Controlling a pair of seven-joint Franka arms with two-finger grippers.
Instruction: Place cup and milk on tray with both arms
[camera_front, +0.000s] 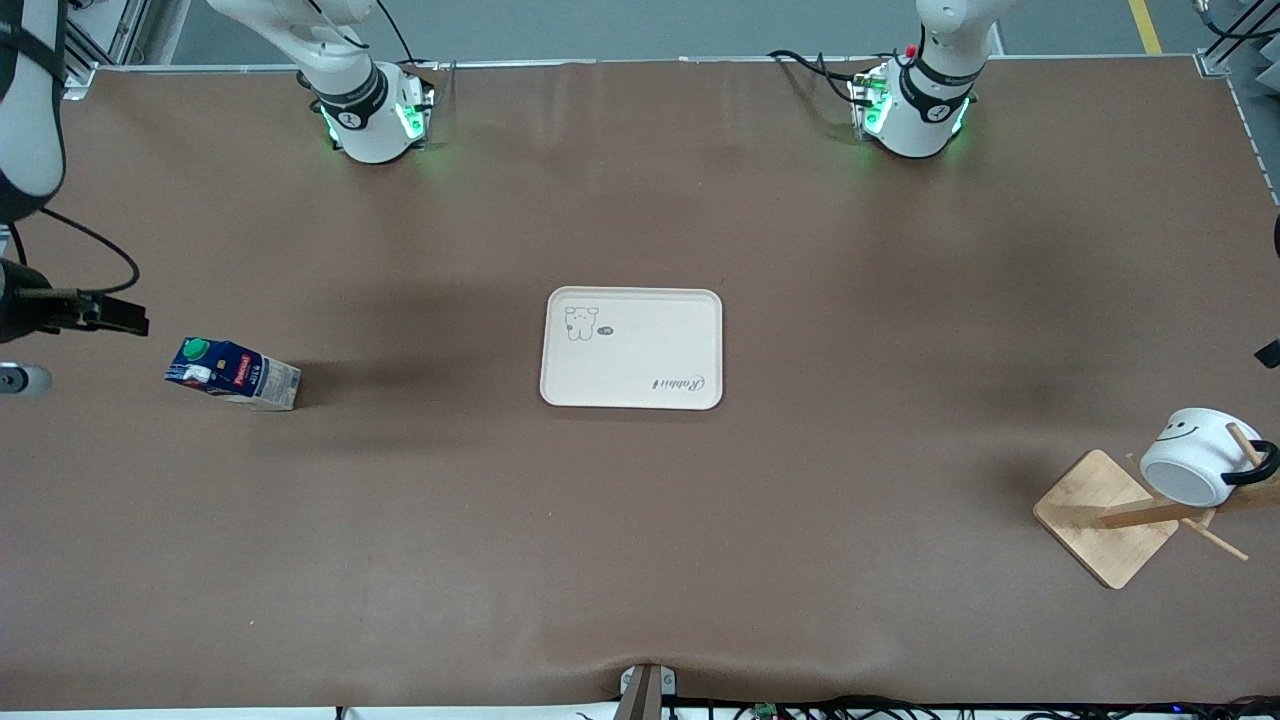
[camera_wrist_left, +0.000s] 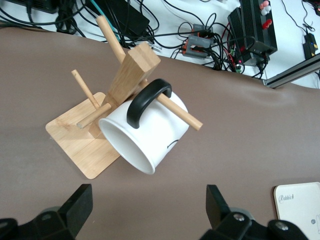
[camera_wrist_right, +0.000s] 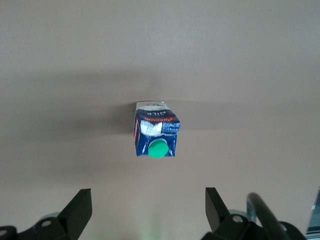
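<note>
The smiley mug (camera_wrist_left: 147, 132), stiff and breakable, hangs on a bamboo rack (camera_wrist_left: 107, 117) peg at the left arm's end; take its rim. The light milk carton (camera_wrist_right: 156, 132) stands on the worktop (camera_front: 640, 550) at the right arm's end; squeeze its sides gently. The cream tray (camera_front: 632, 347) lies between them. The left tool (camera_wrist_left: 147, 215) and the right tool (camera_wrist_right: 147, 215) are both spread apart, holding nothing.

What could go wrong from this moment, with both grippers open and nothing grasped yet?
The cup hangs by its handle on a peg of the bamboo rack; pulling it off askew might tip the rack. The milk is small, so the open right gripper could knock it over. The open left gripper is near the cup.
</note>
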